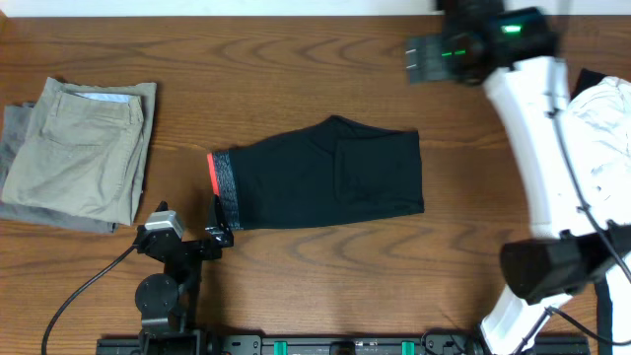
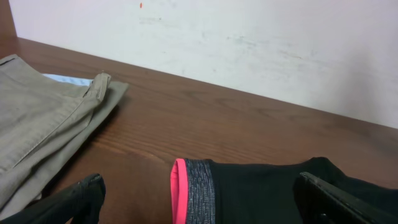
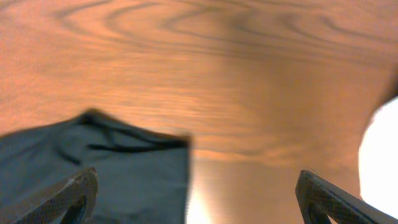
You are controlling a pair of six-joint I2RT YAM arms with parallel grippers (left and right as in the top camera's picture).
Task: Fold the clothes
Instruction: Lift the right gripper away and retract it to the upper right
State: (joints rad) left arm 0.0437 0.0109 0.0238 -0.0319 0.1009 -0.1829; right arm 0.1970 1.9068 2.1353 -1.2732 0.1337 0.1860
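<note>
- Now, the black pants (image 1: 320, 177) lie folded flat in the middle of the surface (image 1: 296, 69), with the red-edged waistband (image 2: 189, 193) towards the left claw (image 2: 199, 183).
- We see both claws gaping and empty. The left sits low, just beside the waistband, and the right claw (image 3: 199, 177) is blurred above bare wood beyond a corner of the pants.
- We judge the left might pinch only the top layer, peeling the fold open.
- A low right-arm sweep could snag that corner, and dragging leftwards might nudge the khaki trousers (image 1: 79, 148).
</note>
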